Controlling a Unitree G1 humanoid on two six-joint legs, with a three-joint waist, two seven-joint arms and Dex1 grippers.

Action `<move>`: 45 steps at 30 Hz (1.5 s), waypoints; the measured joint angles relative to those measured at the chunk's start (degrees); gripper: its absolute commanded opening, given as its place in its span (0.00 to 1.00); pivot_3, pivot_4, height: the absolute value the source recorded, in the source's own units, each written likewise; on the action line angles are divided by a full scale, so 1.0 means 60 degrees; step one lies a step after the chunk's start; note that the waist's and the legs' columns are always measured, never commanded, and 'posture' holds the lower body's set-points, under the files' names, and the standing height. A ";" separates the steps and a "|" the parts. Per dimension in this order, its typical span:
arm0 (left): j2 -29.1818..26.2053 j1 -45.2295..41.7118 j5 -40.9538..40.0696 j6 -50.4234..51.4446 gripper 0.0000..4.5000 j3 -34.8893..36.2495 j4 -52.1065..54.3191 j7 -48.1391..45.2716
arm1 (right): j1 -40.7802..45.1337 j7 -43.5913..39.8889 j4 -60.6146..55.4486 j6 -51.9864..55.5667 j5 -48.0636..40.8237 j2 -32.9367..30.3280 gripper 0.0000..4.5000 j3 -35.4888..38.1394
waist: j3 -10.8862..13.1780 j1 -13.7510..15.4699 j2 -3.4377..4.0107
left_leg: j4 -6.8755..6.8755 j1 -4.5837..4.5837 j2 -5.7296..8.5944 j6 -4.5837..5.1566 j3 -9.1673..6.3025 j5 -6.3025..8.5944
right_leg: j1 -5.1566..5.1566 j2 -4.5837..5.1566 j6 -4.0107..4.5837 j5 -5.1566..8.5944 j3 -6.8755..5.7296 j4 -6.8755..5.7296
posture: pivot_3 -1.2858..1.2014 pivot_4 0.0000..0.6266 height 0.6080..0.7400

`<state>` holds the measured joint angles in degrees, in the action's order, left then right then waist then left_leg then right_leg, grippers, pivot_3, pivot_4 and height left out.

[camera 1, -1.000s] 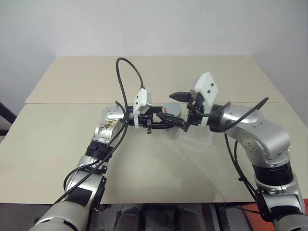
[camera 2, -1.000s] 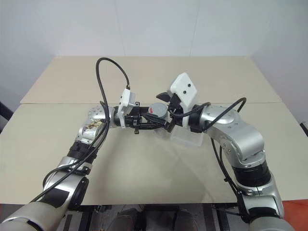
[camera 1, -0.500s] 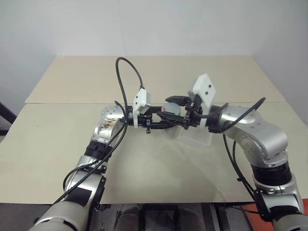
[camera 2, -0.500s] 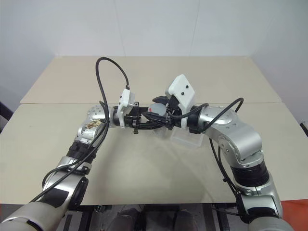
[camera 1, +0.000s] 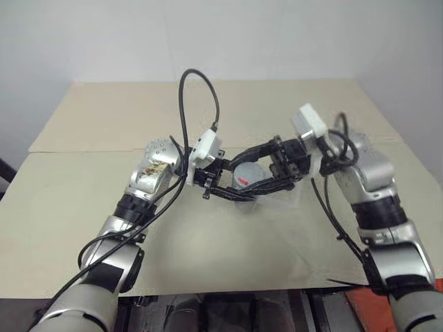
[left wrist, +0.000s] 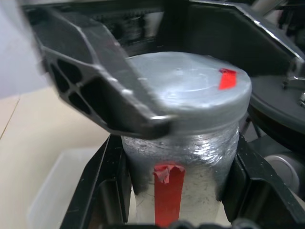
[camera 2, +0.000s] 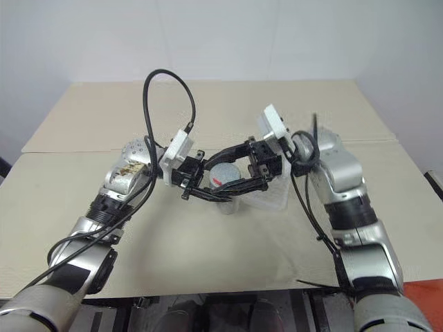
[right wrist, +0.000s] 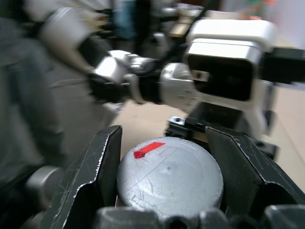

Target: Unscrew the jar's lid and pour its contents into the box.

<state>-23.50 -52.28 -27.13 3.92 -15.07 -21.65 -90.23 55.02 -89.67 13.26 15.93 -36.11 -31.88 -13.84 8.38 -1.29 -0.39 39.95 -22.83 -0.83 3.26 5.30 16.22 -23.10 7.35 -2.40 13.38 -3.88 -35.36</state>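
Two grippers meet over the beige table (camera 1: 83, 207), both closed on one small jar held above the tabletop. The left gripper (camera 1: 239, 188) reaches in from the left with its two black fingers clamped on the jar (left wrist: 190, 162), one finger on each side of the clear body; the vertical red stripe (left wrist: 167, 193) on the jar's side sits between them. Directly above that grip sits the grey lid (camera 1: 247, 173), its red mark (left wrist: 227, 78) near the rim, and the lid is still seated on the jar. The right gripper (right wrist: 169, 179) comes in from the right at lid height, and its fingers (right wrist: 97, 167) are pressed against opposite sides of the lid, so it has the cap firmly pinched. Just past the right gripper's fingertips, below and toward its wrist, the clear plastic box (camera 2: 273, 197) rests on the table. The contents inside the jar cannot be made out.
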 measured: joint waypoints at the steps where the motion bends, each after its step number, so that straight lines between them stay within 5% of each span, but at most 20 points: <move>1: -0.0080 0.0001 -0.0009 0.0000 0.45 0.0010 0.0000 0.0022 | 0.0151 -0.0021 0.0272 -0.0181 -0.0063 0.0026 0.61 -0.0173 | 0.0000 -0.0007 0.0000 | -0.0001 -0.0002 0.0000 -0.0002 -0.0002 -0.0001 | -0.0002 0.0000 0.0000 0.0000 -0.0001 -0.0001 | 0.52 0.24 1.00; 5: -0.0293 0.0096 0.0013 -0.0001 0.45 0.0036 -0.0033 0.0065 | 0.0560 -0.0050 0.1009 -0.0838 -0.0215 0.0077 0.61 -0.0826 | 0.0001 0.0066 0.0002 | 0.0005 -0.0010 0.0000 -0.0003 0.0001 -0.0001 | -0.0006 0.0001 -0.0001 0.0000 -0.0005 0.0000 | 0.52 0.24 1.00; 10: -0.0247 0.0237 0.0102 -0.0027 0.45 0.0144 -0.0064 0.0056 | 0.0508 -0.0008 0.1411 -0.0923 0.0027 0.0065 0.98 -0.0753 | 0.0002 0.0144 0.0004 | 0.0032 -0.0028 -0.0001 -0.0004 -0.0003 -0.0002 | -0.0004 0.0002 -0.0001 0.0000 -0.0018 0.0000 | 0.52 0.24 1.00; 11: -0.0244 0.0241 0.0151 -0.0045 0.45 0.0206 -0.0076 0.0027 | 0.0352 0.0128 0.1412 -0.0920 0.0175 0.0020 0.99 -0.0485 | 0.0002 0.0153 0.0004 | 0.0032 -0.0029 -0.0002 -0.0004 -0.0004 -0.0002 | -0.0005 0.0002 -0.0001 0.0000 -0.0019 -0.0001 | 0.52 0.24 1.00; 15: -0.0311 0.0266 0.0397 -0.0043 0.45 0.0566 -0.0343 0.0162 | -0.0424 0.1059 0.0808 -0.0874 0.0528 -0.0250 0.99 0.0340 | 0.0003 0.0118 0.0004 | 0.0027 -0.0027 -0.0004 -0.0008 0.0000 -0.0004 | -0.0012 0.0002 -0.0001 0.0000 -0.0018 -0.0007 | 0.52 0.24 1.00; 22: -0.0372 0.0273 0.1127 0.0070 0.45 0.0919 -0.1241 0.1192 | -0.2455 0.4409 -0.2959 0.0668 0.0550 -0.0607 0.99 0.2046 | 0.0002 0.0121 0.0004 | 0.0027 -0.0026 -0.0003 -0.0012 0.0001 -0.0006 | -0.0012 0.0004 -0.0001 0.0000 -0.0016 -0.0015 | 0.52 0.24 1.00; 29: 0.0207 0.0218 0.1497 0.0215 0.45 0.1036 -0.1805 0.1996 | -0.2627 0.7453 -0.5692 0.3031 0.1413 -0.0202 0.99 0.1238 | 0.0002 0.0084 0.0004 | 0.0028 -0.0017 0.0001 -0.0012 0.0007 -0.0006 | -0.0021 0.0006 -0.0001 0.0001 -0.0002 -0.0043 | 0.52 0.24 1.00; 37: 0.0552 0.0130 0.1413 0.0302 0.45 0.1457 -0.1702 0.2186 | -0.1950 0.9333 -0.5416 0.4333 0.2485 0.0953 0.99 0.0419 | 0.0002 0.0121 0.0004 | 0.0030 -0.0024 0.0005 -0.0011 0.0004 -0.0006 | -0.0024 0.0006 -0.0002 0.0001 -0.0004 -0.0046 | 0.52 0.24 1.00; 45: 0.0561 0.0340 0.1325 0.0423 0.45 0.1585 -0.1353 0.2261 | -0.1946 0.9527 -0.5008 0.4502 0.2676 0.1165 0.99 0.0372 | 0.0002 0.0084 0.0004 | 0.0024 -0.0021 0.0006 -0.0011 0.0004 -0.0006 | -0.0026 0.0006 -0.0001 0.0001 -0.0004 -0.0045 | 0.52 0.24 1.00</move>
<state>-20.13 -50.24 -19.19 6.46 -5.56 -29.77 -76.67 43.35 -32.51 -16.78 42.94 -20.06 -24.89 -11.61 8.40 -0.79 -0.37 40.09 -22.95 -0.80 3.20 5.33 16.19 -23.25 7.38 -2.41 13.38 -3.90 -35.63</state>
